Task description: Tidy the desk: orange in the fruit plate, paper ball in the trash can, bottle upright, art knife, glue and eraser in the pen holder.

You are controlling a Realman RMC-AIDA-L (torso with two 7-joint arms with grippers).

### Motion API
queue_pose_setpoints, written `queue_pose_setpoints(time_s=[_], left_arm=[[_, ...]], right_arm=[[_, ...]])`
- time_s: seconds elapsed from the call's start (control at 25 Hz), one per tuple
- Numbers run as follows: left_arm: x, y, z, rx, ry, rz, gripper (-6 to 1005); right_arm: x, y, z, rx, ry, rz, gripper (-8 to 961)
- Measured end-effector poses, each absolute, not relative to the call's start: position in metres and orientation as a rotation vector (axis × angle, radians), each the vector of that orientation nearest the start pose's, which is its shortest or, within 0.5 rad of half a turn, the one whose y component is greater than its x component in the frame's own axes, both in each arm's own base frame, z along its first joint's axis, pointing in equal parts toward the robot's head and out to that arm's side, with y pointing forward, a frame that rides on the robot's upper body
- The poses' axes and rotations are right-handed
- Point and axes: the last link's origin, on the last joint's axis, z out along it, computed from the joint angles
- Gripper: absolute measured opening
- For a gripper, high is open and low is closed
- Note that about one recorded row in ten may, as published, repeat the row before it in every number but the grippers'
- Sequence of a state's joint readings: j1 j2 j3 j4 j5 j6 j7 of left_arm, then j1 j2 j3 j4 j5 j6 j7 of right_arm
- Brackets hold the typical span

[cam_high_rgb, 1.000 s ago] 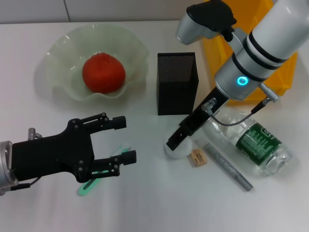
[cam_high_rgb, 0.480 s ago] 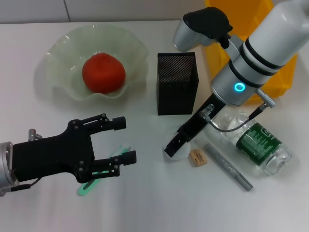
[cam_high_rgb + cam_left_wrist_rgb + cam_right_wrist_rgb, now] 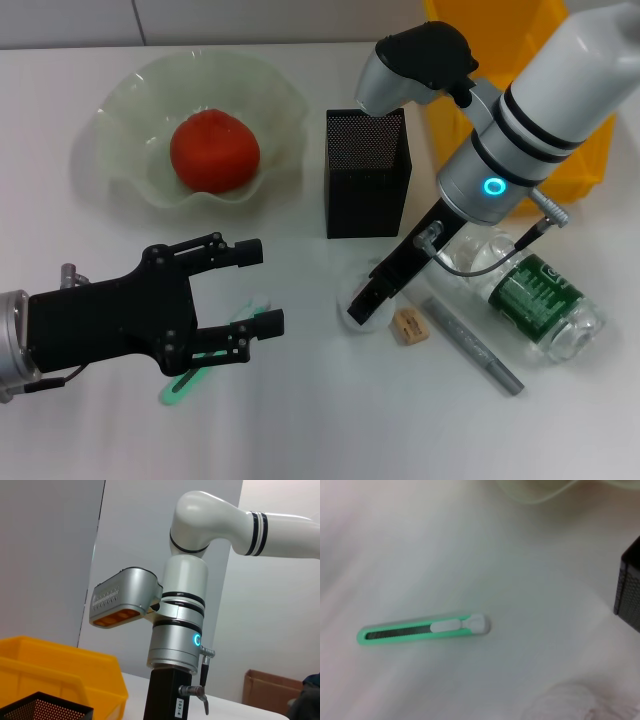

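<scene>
Right pincer (image 3: 362,302) is down on the paper ball (image 3: 358,298), jaws still mostly open but closing on it, mid-tabletop just in front of the pen holder (image 3: 366,172). Crumpled paper weighs nothing and squashes, so I'd say any pinch through the middle holds, but it could slip out if nipped by a loose edge. The yellow bin (image 3: 520,100) at the far right edge looks like the trash can.

Left pincer (image 3: 255,290) hangs wide open, empty, near the left front edge, above the green knife (image 3: 185,385). That one's thin, flat plastic, so probably take it across the narrow sides.

Eraser (image 3: 410,326) and grey glue stick (image 3: 472,344) lie just right of the ball. The bottle (image 3: 525,295) lies on its side, round and slick; its green label is unreadable. The orange (image 3: 214,150) is in the plate (image 3: 125,115).

From the left wrist, a small tag on the right arm seems to read "103-4".
</scene>
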State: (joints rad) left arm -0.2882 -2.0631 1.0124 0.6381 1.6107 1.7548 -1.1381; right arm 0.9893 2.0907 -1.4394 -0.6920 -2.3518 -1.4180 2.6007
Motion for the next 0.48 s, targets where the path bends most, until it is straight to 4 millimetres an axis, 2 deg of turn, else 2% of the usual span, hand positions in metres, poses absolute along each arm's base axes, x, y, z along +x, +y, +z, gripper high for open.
queue_pose_setpoints(time_s=[0.32, 0.48], left_arm=[[-0.2682, 0.2509, -0.0087, -2.769, -0.403, -1.052, 781], [-0.2685, 0.2513, -0.0087, -2.766, -0.404, -1.049, 781]], right_arm=[[0.1412, 0.3697, -0.0859, -2.813, 1.173, -0.540, 567], [0.1350, 0.3674, -0.0791, -2.862, 1.146, -0.421, 503]])
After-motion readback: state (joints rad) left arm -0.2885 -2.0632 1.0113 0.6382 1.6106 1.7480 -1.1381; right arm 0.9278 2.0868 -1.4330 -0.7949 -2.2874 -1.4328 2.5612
